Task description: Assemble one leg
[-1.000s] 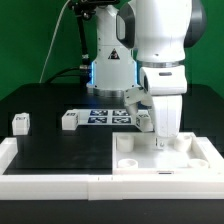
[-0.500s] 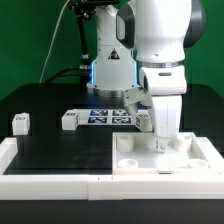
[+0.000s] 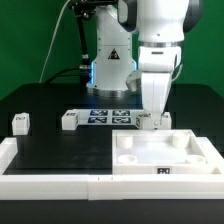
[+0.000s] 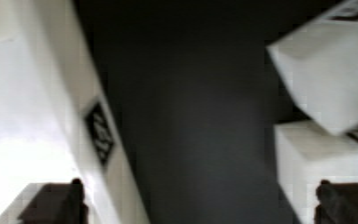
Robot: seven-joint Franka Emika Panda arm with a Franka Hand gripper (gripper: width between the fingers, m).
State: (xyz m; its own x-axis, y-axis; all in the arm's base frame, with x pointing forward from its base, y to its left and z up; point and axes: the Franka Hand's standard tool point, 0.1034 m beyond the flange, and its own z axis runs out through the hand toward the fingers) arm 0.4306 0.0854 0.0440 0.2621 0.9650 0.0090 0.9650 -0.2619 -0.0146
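Note:
Several small white tagged legs stand on the black table. Two are at the exterior view's left (image 3: 20, 122) (image 3: 68, 120), and two more (image 3: 143, 122) (image 3: 166, 120) stand just behind the white tray's (image 3: 195, 158) far wall. My gripper (image 3: 153, 118) hangs low between those two, over the table behind the tray. In the wrist view my gripper (image 4: 201, 205) is open, with only dark table between the fingers (image 4: 51, 205). Two white blocks (image 4: 327, 70) (image 4: 327, 155) lie to one side. A white tagged surface (image 4: 25, 110) lies to the other side.
The marker board (image 3: 108, 116) lies flat behind the legs, in front of the robot's base (image 3: 110, 70). A low white rim (image 3: 50, 182) runs along the table's front and left edge.
My gripper has lifted out of the tray's far corner and moved back to just behind the tray's far wall. The legs have not moved, but the tray has shifted back a little.

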